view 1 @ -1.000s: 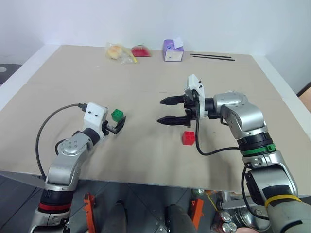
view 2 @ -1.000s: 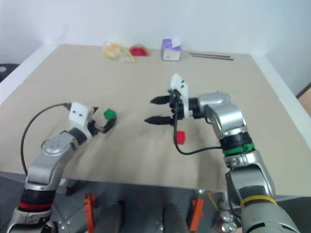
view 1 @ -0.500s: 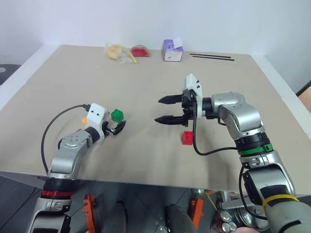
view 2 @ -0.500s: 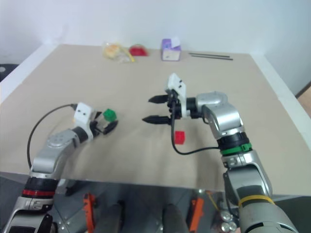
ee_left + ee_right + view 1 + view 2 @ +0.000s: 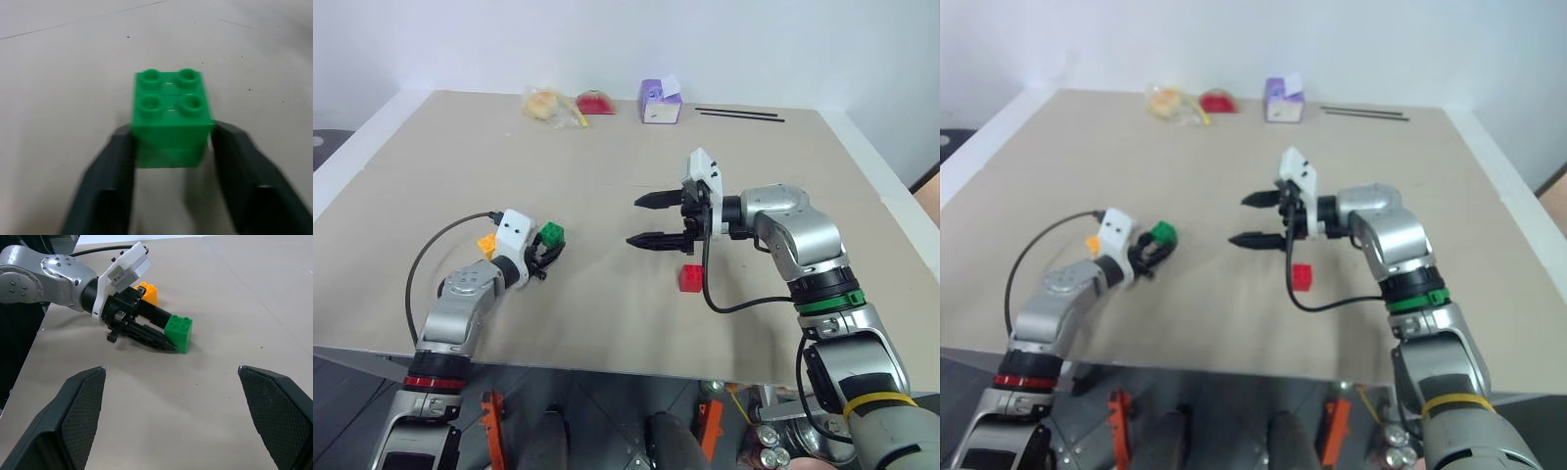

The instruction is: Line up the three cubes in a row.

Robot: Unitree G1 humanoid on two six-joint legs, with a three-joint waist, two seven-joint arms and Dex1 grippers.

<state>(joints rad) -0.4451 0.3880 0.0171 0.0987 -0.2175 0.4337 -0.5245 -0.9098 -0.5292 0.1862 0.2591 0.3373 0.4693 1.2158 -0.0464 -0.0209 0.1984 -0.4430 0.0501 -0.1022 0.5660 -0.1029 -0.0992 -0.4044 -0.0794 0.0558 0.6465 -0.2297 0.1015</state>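
The left claw (image 5: 171, 147) pinches the green block (image 5: 171, 115) between its two black fingers, low on the table (image 5: 607, 176); the block's underside is hidden, so I cannot tell whether it rests on the table. The orange block (image 5: 146, 293) sits just behind that claw's wrist, half covered by its white housing. The right claw (image 5: 644, 220) hangs spread wide and empty, pointing toward the left one. The red block (image 5: 690, 278) lies just below and behind its fingertips, apart from them.
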